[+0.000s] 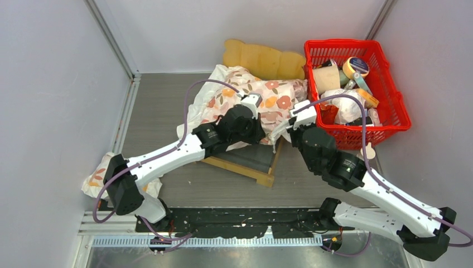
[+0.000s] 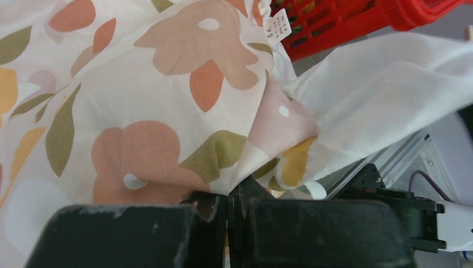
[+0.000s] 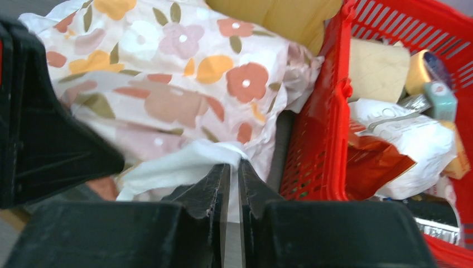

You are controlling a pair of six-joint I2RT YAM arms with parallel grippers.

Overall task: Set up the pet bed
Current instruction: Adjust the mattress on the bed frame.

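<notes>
The pet bed (image 1: 245, 169) lies in the middle of the floor, its light-wood rail and dark grey surface showing at the near end and its scalloped headboard (image 1: 262, 60) at the back. A white floral cushion (image 1: 268, 95) lies crumpled over most of it. My left gripper (image 2: 228, 195) is shut on a fold of the floral fabric (image 2: 167, 111). At the cushion's right corner, beside the basket, my right gripper (image 3: 229, 167) has its jaws a narrow gap apart. White cloth (image 3: 184, 164) lies at the tips of the jaws and runs down into the gap.
A red plastic basket (image 1: 401, 106), full of packets and tape rolls, stands at the back right, close against the bed and the cushion (image 3: 167, 84). Another floral cloth (image 1: 97, 178) lies by the left arm's base. Grey walls close in both sides.
</notes>
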